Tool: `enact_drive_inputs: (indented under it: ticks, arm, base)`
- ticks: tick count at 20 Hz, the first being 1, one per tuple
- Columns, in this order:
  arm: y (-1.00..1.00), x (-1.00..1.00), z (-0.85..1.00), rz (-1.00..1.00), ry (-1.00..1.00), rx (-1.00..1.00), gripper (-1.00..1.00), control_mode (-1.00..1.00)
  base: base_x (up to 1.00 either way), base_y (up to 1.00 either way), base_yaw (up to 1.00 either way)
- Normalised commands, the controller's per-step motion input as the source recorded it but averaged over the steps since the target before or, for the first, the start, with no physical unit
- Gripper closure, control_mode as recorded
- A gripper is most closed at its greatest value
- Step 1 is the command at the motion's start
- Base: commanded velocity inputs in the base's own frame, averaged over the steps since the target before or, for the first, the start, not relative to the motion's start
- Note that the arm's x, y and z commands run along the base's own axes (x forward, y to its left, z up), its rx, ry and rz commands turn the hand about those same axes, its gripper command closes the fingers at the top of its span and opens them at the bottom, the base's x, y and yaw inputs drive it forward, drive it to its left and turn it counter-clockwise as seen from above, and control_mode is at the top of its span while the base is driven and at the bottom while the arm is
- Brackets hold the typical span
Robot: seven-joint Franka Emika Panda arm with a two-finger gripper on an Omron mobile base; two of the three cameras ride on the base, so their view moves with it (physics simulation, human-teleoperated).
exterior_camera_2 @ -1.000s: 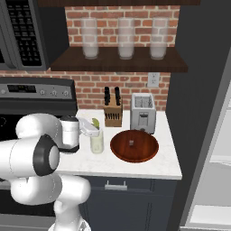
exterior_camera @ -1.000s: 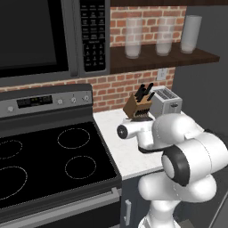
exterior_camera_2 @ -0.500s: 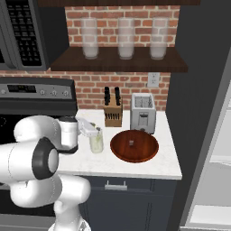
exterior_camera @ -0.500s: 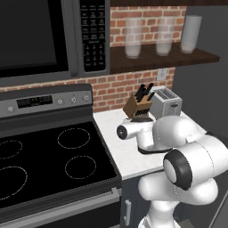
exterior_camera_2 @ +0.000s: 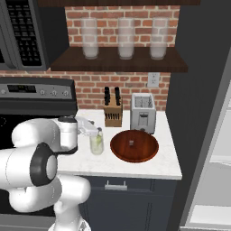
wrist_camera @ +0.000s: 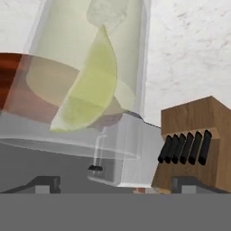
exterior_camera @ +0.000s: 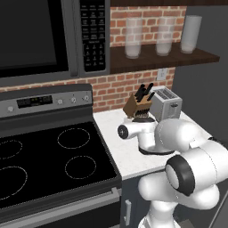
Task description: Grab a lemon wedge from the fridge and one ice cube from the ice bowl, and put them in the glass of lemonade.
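Half the ice bowl [wrist_camera: 9, 76] (red-brown) is cropped.

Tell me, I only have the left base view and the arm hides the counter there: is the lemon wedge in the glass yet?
Observer: Yes. In the hand view the lemon wedge sits inside the glass of lemonade.
Operator: Are the fingers gripping anything?
Observer: No. The fingers stand wide apart with nothing between them.
Operator: Where is the ice bowl?
Observer: In the right base view the ice bowl sits just right of the glass, in front of the toaster, with one small pale piece in it.
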Motion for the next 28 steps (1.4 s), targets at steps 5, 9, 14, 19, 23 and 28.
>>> enact_drive_inputs:
  ticks: [5,9,14,19,23,28]
  arm:
    - [0.08,-0.51,0.98,0.00,-0.16,0.00,-1.00,-1.00]
    - [0.32,-0.66,0.97,0.00,-0.04,0.04,-1.00,-1.00]
    - [0.37,-0.83,0.84,0.00,0.07,0.28,-1.00,-1.00]
    - [0.64,-0.67,0.66,0.00,0.03,0.30,-1.00,-1.00]
    - [0.95,-0.56,0.12,-0.01,0.02,0.12,-1.00,-1.00]
    - [0.99,-0.58,0.00,0.00,0.00,0.00,-1.00,-1.00]
  base:
    - [0.00,0.00,0.00]
    - [0.00,0.00,0.00]
    - [0.00,0.00,0.00]
    - [0.00,0.00,0.00]
    - [0.00,0.00,0.00]
    - [0.00,0.00,0.00]
